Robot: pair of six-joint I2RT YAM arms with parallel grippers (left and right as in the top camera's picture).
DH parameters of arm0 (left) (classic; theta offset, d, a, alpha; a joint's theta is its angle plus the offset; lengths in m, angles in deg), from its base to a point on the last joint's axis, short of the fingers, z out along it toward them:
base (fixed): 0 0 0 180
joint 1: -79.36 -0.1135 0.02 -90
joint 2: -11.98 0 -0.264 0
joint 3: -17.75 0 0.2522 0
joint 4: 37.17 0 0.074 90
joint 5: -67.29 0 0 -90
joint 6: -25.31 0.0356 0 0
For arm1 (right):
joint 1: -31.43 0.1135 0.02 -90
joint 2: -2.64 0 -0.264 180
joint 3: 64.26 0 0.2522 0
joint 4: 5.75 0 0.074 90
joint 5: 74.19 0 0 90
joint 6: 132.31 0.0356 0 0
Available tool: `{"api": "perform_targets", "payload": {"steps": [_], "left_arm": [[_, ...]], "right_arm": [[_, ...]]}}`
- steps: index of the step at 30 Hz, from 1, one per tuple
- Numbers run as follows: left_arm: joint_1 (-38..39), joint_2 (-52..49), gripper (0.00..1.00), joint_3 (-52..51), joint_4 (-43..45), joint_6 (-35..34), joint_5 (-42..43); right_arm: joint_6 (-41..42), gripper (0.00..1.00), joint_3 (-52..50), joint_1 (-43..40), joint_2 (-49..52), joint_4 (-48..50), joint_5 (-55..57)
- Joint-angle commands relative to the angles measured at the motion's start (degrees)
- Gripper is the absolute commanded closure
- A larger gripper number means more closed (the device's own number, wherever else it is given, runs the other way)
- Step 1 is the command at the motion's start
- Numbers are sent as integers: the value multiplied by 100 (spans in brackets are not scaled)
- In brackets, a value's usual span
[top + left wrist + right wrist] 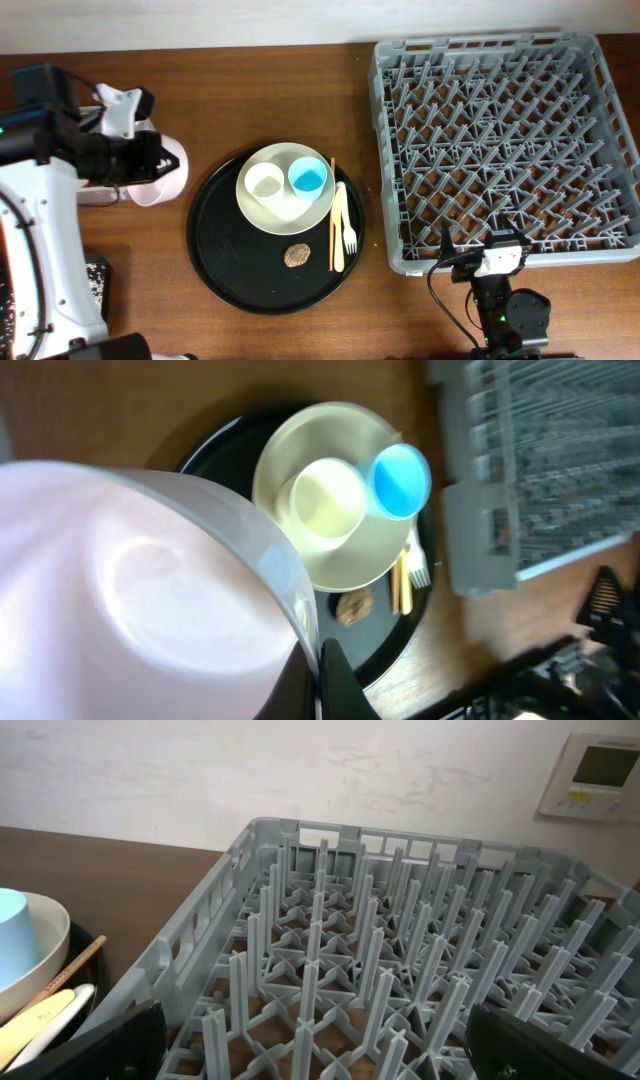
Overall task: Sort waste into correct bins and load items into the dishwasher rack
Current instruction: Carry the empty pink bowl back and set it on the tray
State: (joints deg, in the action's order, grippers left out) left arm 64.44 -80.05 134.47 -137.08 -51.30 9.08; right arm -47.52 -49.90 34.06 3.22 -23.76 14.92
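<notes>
Pink bowl [168,172] clamped in left pincer [146,160]; black tray [215,255] just beside.

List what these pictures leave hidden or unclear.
- Left pincer, holding the bowl: overhead, its wrist covers it; left wrist view shows two dark tips.
- Bowl's inside: blurred in the left wrist view.
- Speckled dark thing: overhead, the left arm covers most.
- Lump: too small to identify.
- Right pincer: fingers cut off by the right wrist view's lower edge.
</notes>
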Motion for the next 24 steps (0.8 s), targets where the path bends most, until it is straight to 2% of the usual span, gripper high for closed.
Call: {"api": "perform_targets", "payload": {"steps": [1,3,6,10,17,18,19,21,24], "left_arm": [[1292,170,100,-186,-48,-1836,-2284],[2192,170,100,-887,120,-2417,-2837],[3106,170,100,-2551,953,-2935,-2887],[3357,170,100,-3755,1851,-3333,-3032],[3357,168,99,-4367,2767,-3327,-3250],[3357,168,90,-4500,2946,-3327,-3265],[3357,168,75,-4542,2973,-3327,-3268],[3355,168,73,-4544,2999,-3324,-3270],[3355,170,58,-4535,3088,-3303,-3314]], "right_arm": [[-37,1,-28,35,-26,-28,9],[-37,2,-28,35,-26,-28,9],[-35,2,-28,35,-26,-28,9],[-37,2,-28,35,-26,-28,9],[-35,2,-28,35,-26,-28,9],[-35,2,-28,35,-26,-28,9],[-35,2,-28,35,-26,-28,9],[-37,2,-28,35,-26,-28,9],[-35,2,-28,35,-26,-28,9]]}}
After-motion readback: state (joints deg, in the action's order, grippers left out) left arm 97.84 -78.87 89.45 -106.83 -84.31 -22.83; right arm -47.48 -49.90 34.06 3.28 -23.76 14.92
